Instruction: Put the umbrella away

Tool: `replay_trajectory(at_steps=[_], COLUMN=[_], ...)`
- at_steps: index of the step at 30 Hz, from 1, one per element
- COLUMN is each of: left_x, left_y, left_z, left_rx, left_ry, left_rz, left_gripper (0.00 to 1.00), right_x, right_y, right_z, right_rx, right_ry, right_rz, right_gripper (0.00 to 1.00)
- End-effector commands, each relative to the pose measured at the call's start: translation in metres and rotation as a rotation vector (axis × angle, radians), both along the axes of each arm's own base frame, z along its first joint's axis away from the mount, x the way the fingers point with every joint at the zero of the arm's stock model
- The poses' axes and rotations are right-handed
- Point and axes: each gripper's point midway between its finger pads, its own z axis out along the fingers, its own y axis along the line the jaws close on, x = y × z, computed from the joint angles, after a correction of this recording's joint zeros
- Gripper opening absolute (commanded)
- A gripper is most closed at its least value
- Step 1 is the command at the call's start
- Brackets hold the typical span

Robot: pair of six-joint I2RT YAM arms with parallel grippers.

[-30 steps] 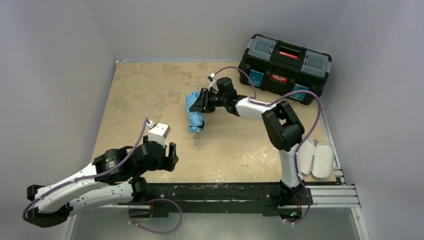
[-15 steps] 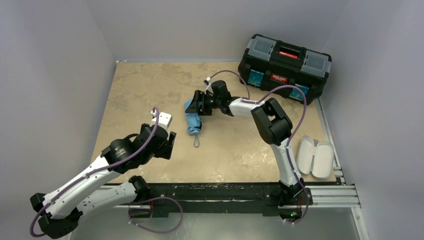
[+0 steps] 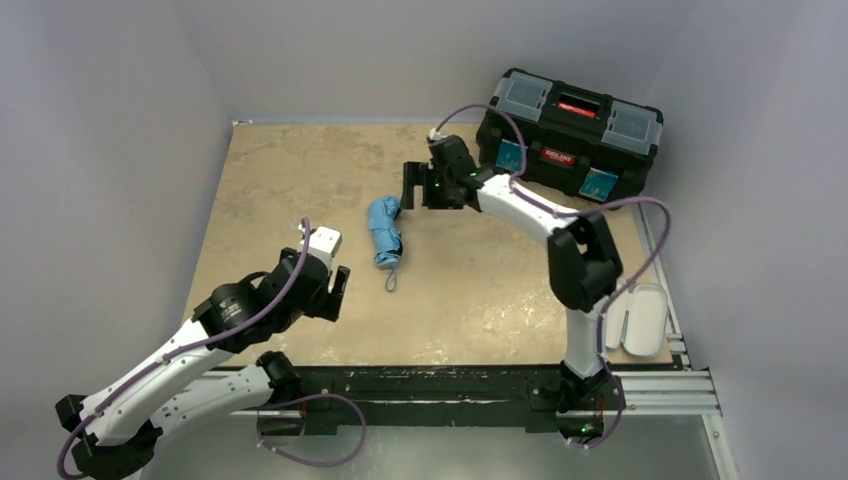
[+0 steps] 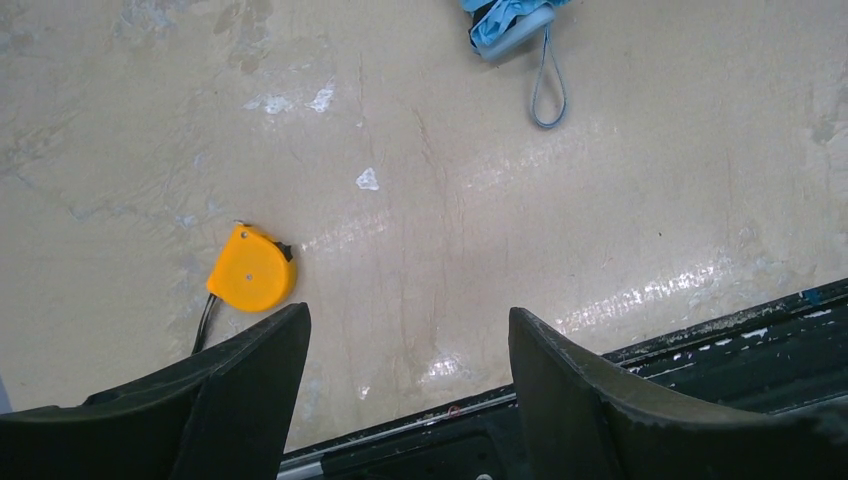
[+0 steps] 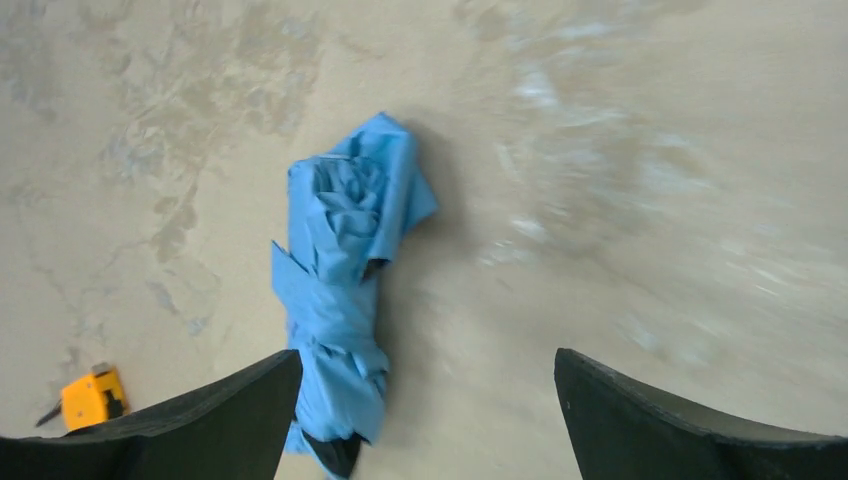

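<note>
Hovering low at the left, the left gripper (image 3: 336,288) hangs part-open and empty, the orange tape measure (image 4: 252,281) near one finger. The umbrella (image 3: 385,232) lies folded mid-table, its canopy loosely bunched and its strap toward the near edge, with nothing touching it. The right gripper (image 3: 418,186) is spread wide and empty near its far end, moving away after letting go of it. The black toolbox (image 3: 570,128) sits closed far right.

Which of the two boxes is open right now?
The pale oblong case at the near right: its two halves lie spread apart. The black toolbox at the far right has its lid down.
</note>
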Motion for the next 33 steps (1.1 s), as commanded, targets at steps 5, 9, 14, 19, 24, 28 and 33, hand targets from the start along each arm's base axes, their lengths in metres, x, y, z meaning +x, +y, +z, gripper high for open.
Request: replay_trajectory(at_steps=[5, 9, 14, 19, 24, 28, 33], left_x=[0.002, -0.001, -0.003, -0.004, -0.006, -0.006, -0.007], left_y=[0.000, -0.005, -0.011, -0.019, -0.027, -0.029, -0.030], left_z=[0.007, 0.008, 0.006, 0.004, 0.000, -0.002, 0.001], left_rx=[-0.028, -0.053, -0.066, -0.070, -0.077, -0.075, -0.089], left_ry=[-0.032, -0.032, -0.019, 0.005, 0.029, 0.041, 0.033], left_rz=[-0.002, -0.027, -0.062, -0.090, -0.128, -0.139, -0.143], left_gripper=[0.72, 0.71, 0.72, 0.71, 0.71, 0.70, 0.70], right_x=[-0.072, -0.107, -0.120, -0.132, -0.140, -0.143, -0.140], right_y=[-0.197, -0.265, -0.316, -0.370, -0.398, -0.419, -0.426], right_z=[0.071, 0.036, 0.012, -0.002, -0.012, -0.026, -0.061], right_rx=[-0.434, -0.500, -0.457, -0.447, -0.477, -0.429, -0.346], right_ry=[-0.193, -0.120, -0.022, 0.002, 0.012, 0.047, 0.170], right_rz=[-0.544, -0.739, -0.903, -1.089, -1.194, -1.288, -1.337], right_gripper=[0.99, 0.99, 0.99, 0.97, 0.97, 0.97, 0.96])
